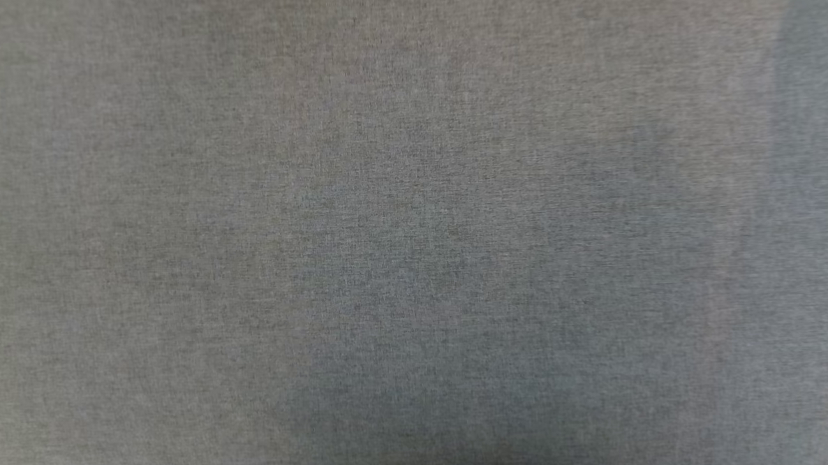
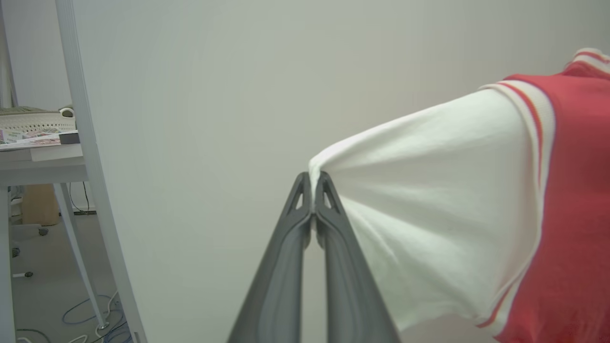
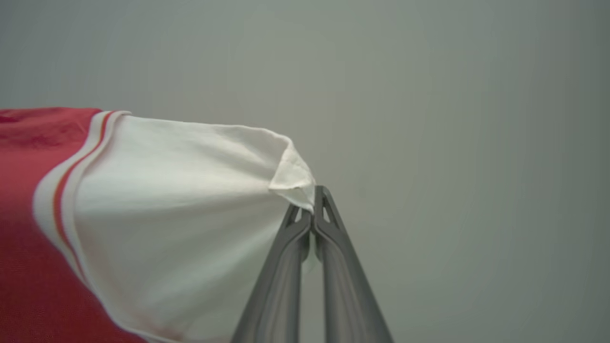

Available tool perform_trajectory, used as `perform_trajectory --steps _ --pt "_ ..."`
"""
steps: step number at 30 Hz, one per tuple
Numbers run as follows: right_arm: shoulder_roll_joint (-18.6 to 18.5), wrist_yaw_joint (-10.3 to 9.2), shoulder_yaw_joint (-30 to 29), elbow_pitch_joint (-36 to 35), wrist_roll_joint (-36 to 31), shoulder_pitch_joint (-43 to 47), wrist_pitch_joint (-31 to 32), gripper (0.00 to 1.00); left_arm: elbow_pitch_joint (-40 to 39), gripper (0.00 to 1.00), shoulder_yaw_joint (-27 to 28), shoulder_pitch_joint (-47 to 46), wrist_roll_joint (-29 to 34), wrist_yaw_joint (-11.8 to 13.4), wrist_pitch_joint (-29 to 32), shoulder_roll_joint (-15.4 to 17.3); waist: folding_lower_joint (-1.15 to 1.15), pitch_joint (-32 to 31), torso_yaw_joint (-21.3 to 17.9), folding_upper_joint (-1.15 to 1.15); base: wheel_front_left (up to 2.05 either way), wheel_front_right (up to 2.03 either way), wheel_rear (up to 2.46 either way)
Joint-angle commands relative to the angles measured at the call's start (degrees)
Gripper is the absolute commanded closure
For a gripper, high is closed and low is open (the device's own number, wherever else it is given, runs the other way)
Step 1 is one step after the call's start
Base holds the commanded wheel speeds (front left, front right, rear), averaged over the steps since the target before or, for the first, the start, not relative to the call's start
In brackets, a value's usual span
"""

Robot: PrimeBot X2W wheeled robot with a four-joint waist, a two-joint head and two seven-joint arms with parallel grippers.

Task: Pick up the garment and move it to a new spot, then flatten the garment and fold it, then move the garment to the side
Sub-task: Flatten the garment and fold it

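Note:
The garment (image 2: 476, 200) is a red jersey with white sleeves and striped trim, stretched out in the air. In the left wrist view my left gripper (image 2: 313, 178) is shut on the tip of one white sleeve, and the red body runs off to the right. In the right wrist view my right gripper (image 3: 312, 195) is shut on the folded end of the other white sleeve (image 3: 190, 205), with the garment's red body (image 3: 28, 214) at the left. The chest lettering is hidden.
The head view looks at a grey woven surface (image 1: 414, 232) at close range. Behind the left gripper stands a pale wall panel (image 2: 214, 95). At its left are a table (image 2: 38, 162) with a white basket (image 2: 33, 121), metal legs, and cables on the floor (image 2: 81, 314).

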Motion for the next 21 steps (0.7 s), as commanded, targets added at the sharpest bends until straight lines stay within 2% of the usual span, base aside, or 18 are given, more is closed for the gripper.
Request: perform_trajectory --steps 1,8,14,21 --pt "0.13 -0.12 -0.31 1.51 -0.67 -0.88 -1.22 1.00 2.20 1.00 -0.10 -0.97 0.66 -0.35 -1.05 -0.22 -0.02 3.96 1.39 0.00 0.00 0.00 0.00" --pt "1.99 -0.12 1.77 6.93 1.55 1.34 -4.64 1.00 9.91 1.00 -2.36 1.44 -0.32 -2.74 -5.99 -3.77 -0.02 3.69 2.16 0.00 0.00 0.00 0.00" --pt "1.35 -0.12 5.46 8.69 6.37 9.35 -6.41 1.00 12.09 1.00 -5.97 9.33 -1.47 -3.64 -8.45 -6.13 -0.02 0.17 2.70 0.00 0.00 0.00 0.00" --pt "0.82 -0.12 7.93 9.10 14.88 22.67 -6.83 1.00 11.60 1.00 -8.14 23.29 -7.12 -3.79 -9.65 -10.14 -0.02 -7.27 3.58 0.00 0.00 0.00 0.00"
